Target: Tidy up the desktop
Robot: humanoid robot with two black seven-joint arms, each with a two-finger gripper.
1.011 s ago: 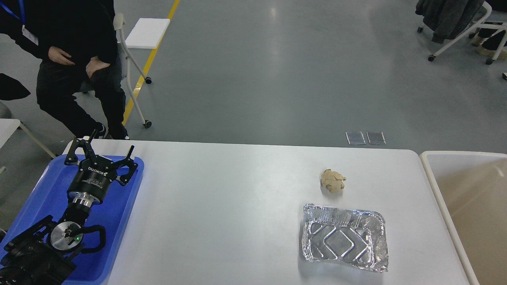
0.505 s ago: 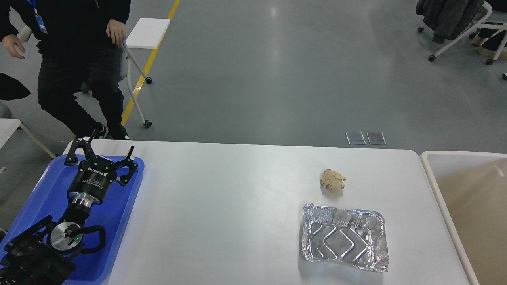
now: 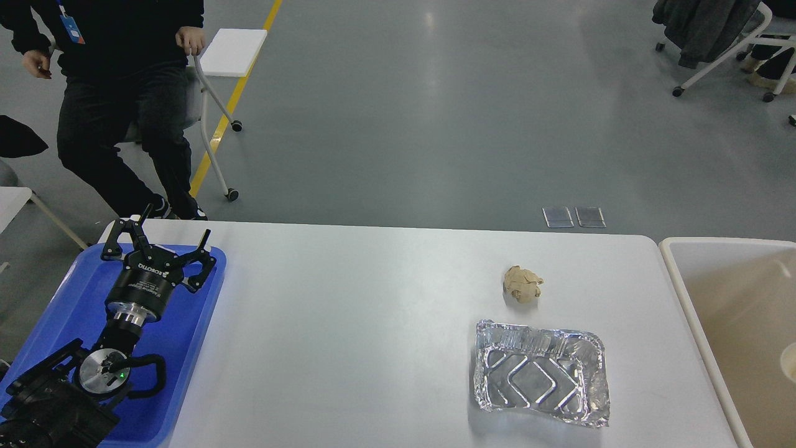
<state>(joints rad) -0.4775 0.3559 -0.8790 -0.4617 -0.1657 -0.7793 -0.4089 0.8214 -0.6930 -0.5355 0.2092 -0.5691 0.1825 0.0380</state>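
Note:
The white desktop point(image 3: 348, 323) fills the lower part of the head view. On its right side lie a crumpled tan paper ball point(image 3: 522, 284) and, just in front of it, a crinkled empty foil tray point(image 3: 540, 373). My left gripper point(image 3: 176, 233) is open and empty, raised over the far end of the blue plastic tray point(image 3: 180, 336) at the desktop's left edge, far from both items. My right gripper is out of view.
A cream tub with a beige inside point(image 3: 734, 323) stands at the right edge; a round pale object point(image 3: 788, 362) shows inside it. A person in black point(image 3: 118, 93) sits beyond the far left corner by a wheeled chair point(image 3: 214, 112).
The person behind the table has shifted and moved his hands. A round pale object now shows in the tub at the right edge. My left arm has not moved.

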